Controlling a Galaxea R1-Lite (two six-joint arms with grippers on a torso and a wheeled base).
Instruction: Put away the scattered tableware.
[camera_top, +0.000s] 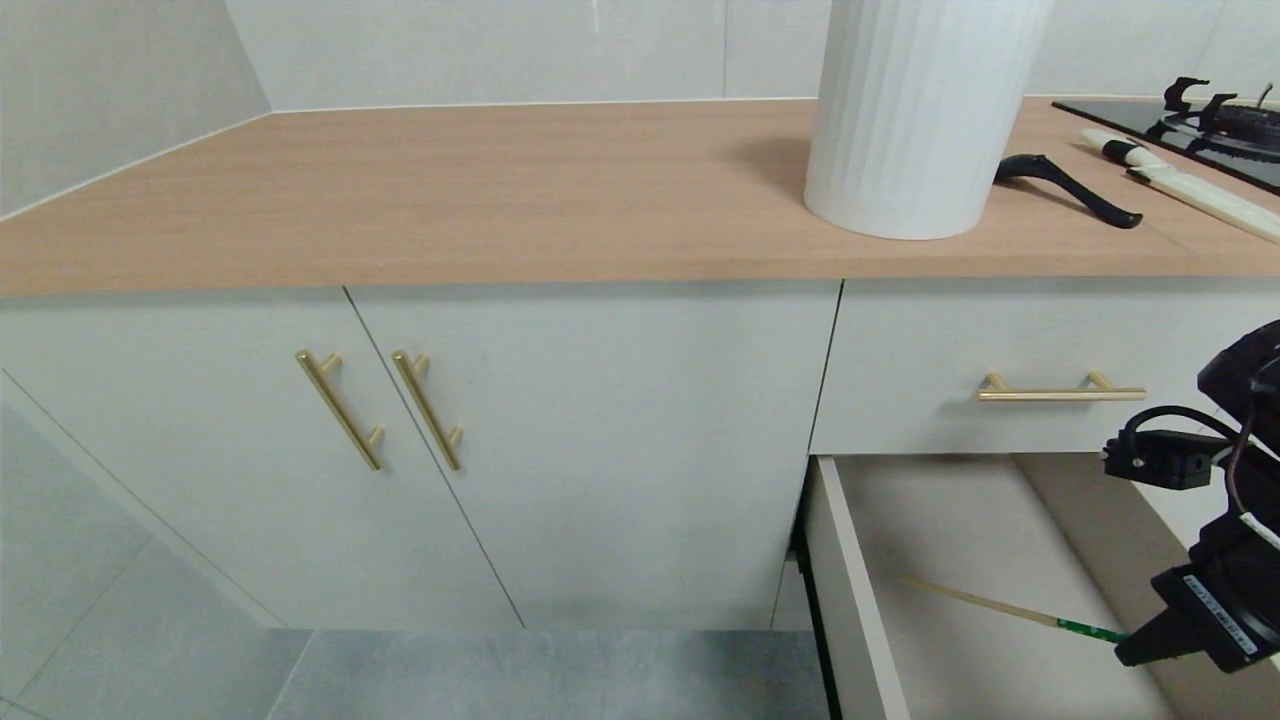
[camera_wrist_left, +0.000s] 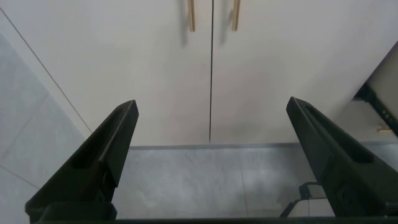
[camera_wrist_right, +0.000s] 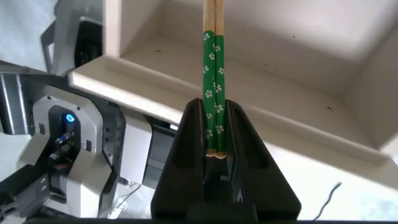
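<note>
Clamped in the right pincer is a pair of chopsticks, gripped by their green flowered ends, with the plain wooden tips reaching out over the floor of the open drawer. Seen from the head, the chopsticks slant across the drawer's inside from the right pincer at its outer side. Whether the tips touch the drawer floor I cannot tell.

Off to the drawer's side, the left pincer hangs low before the cabinet doors, spread wide and grasping nothing.

Judging progress: this pair looks to be at the point of delivery, brought to the drawer but not yet released. More seems left. On the bench above the drawer lie a black-handled utensil and a white-handled knife (both beside a tall ribbed white container). Those likely need fetching too, and the drawer would then need shutting, so the job appears only partly done.
</note>
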